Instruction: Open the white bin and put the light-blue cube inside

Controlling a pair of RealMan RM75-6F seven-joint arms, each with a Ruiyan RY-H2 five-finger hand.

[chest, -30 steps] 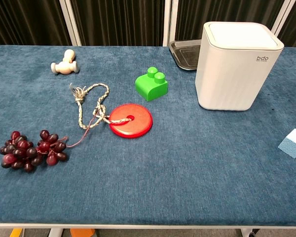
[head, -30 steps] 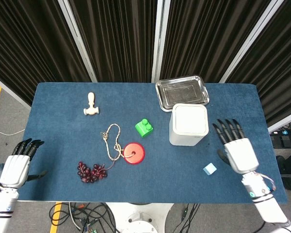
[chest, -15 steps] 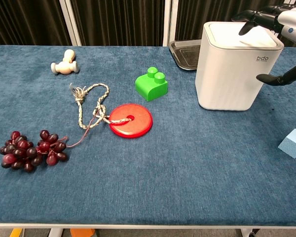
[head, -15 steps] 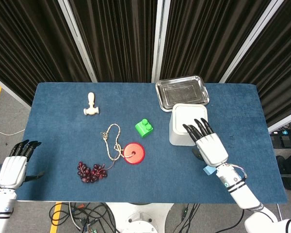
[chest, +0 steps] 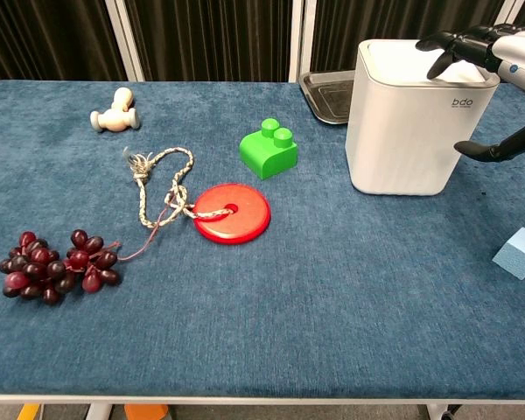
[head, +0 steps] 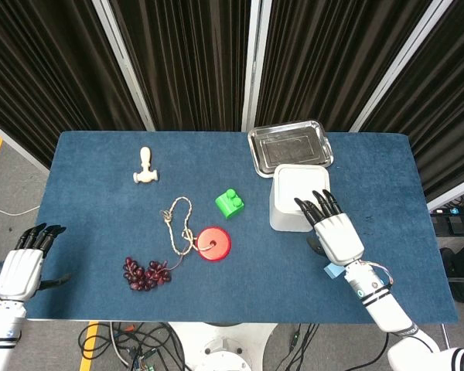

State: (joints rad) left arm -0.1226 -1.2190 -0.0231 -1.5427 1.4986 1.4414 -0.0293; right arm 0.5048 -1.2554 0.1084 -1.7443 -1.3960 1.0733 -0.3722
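Observation:
The white bin stands upright at the right of the blue table, its lid down. My right hand is over the bin's near right top, fingers spread with the tips on or just above the lid and the thumb off to the side. The light-blue cube lies on the cloth near the right front; in the head view only a sliver of the cube shows under my wrist. My left hand hangs open off the table's left front corner, holding nothing.
A steel tray lies behind the bin. A green block, a red disc with a rope loop, dark grapes and a cream wooden peg are spread over the left and middle of the table.
My right hand swung left from beside the cube to over the bin's top, then settled slightly lower. The left hand stayed about where it was.

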